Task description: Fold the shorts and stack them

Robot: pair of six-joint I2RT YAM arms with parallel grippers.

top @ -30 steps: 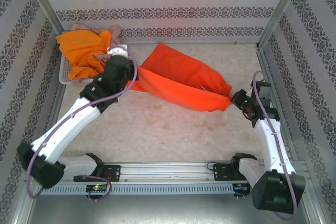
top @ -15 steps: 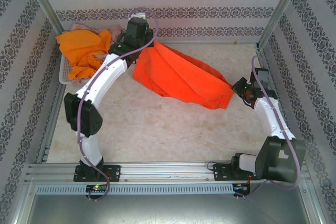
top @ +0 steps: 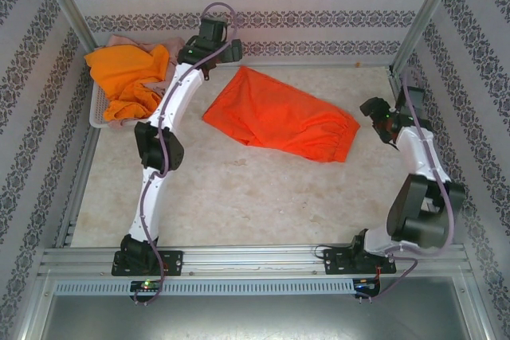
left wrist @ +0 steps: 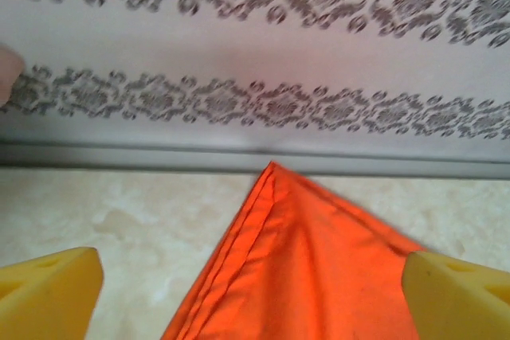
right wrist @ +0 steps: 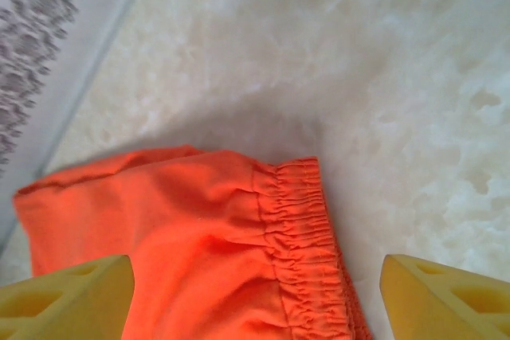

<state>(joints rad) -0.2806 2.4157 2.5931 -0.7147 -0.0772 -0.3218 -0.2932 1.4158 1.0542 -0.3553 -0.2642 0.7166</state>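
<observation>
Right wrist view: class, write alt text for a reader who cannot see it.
Red-orange shorts lie on a pale marbled table, gathered waistband to the right, beneath the open right pincer, whose yellow fingertips frame the bottom corners.

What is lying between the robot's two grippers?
The red-orange shorts, spread on the table, lie between the left gripper and right gripper in the top view.

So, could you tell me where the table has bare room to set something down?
The near half of the table, between the red-orange shorts and the front rail, is bare from the left arm to the right arm. A smaller strip runs behind the shorts, far right. The far left is crowded: the basket heaped with orange shorts, plus the left arm.
</observation>
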